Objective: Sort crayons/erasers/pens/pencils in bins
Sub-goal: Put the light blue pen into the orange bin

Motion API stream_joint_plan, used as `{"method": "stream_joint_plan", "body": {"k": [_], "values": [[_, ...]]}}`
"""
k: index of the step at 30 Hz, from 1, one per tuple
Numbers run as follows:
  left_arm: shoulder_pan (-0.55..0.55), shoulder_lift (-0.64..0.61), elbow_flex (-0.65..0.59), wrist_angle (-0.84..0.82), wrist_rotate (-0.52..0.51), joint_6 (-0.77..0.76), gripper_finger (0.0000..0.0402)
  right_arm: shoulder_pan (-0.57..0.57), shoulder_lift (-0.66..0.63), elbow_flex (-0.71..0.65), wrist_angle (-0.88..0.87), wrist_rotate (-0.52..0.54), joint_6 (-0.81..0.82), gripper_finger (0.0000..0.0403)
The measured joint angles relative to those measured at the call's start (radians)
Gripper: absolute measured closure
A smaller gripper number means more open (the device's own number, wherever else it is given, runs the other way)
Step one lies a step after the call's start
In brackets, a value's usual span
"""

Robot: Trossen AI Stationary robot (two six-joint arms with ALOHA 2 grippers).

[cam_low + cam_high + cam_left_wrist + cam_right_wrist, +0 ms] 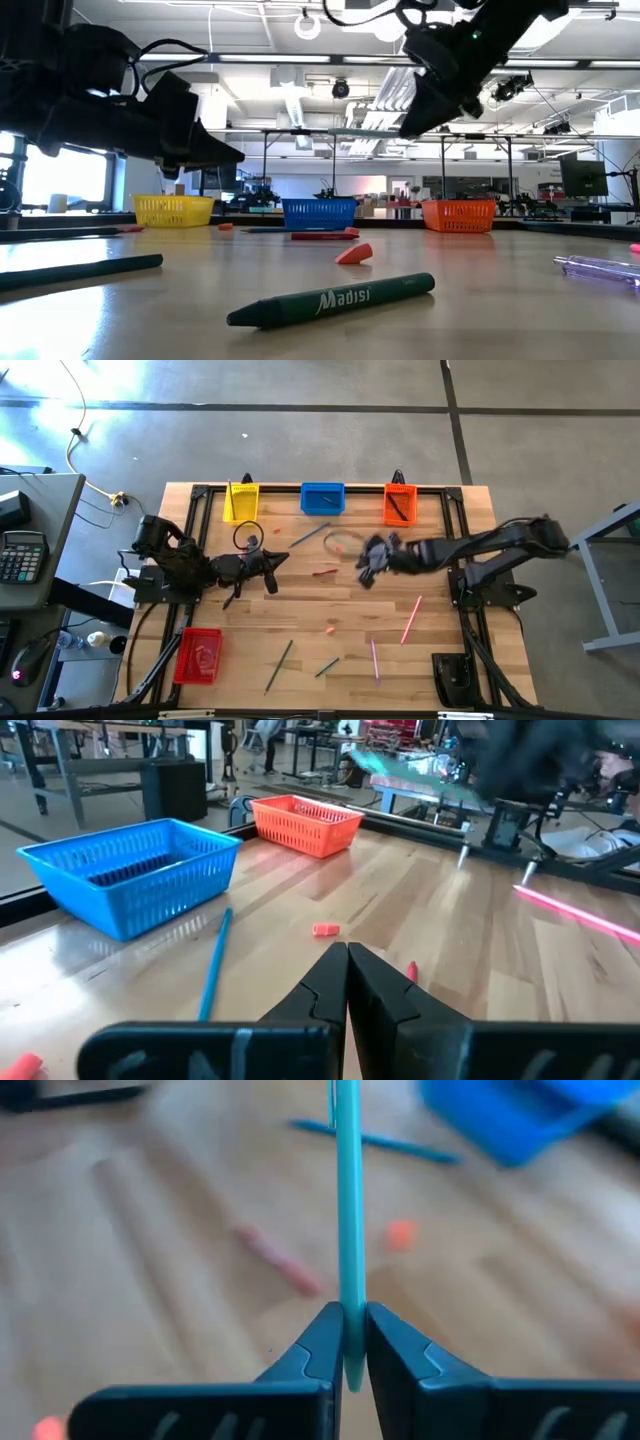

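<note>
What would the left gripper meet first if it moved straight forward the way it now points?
Probably the right gripper, above the wooden table; the shut left gripper points roughly at it, though depth is unclear.

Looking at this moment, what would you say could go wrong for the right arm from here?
1. The right end effector pinches the teal stick near one end only, so it might swing or slip out while carried.
2. The long free end may catch a bin rim, such as the blue bin, on lowering.
3. The left end effector waits shut over the table, close to the right arm's path; they may crowd.
</note>
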Motion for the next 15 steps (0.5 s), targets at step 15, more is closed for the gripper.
{"method": "stream_joint_plan", "body": {"k": [15], "values": [[0.0,0.0,0.0,-0.004,0.002,-0.001,0.0401,-0.573,-0.041,0.177,-0.566,0.0,-0.146,0.0382]]}}
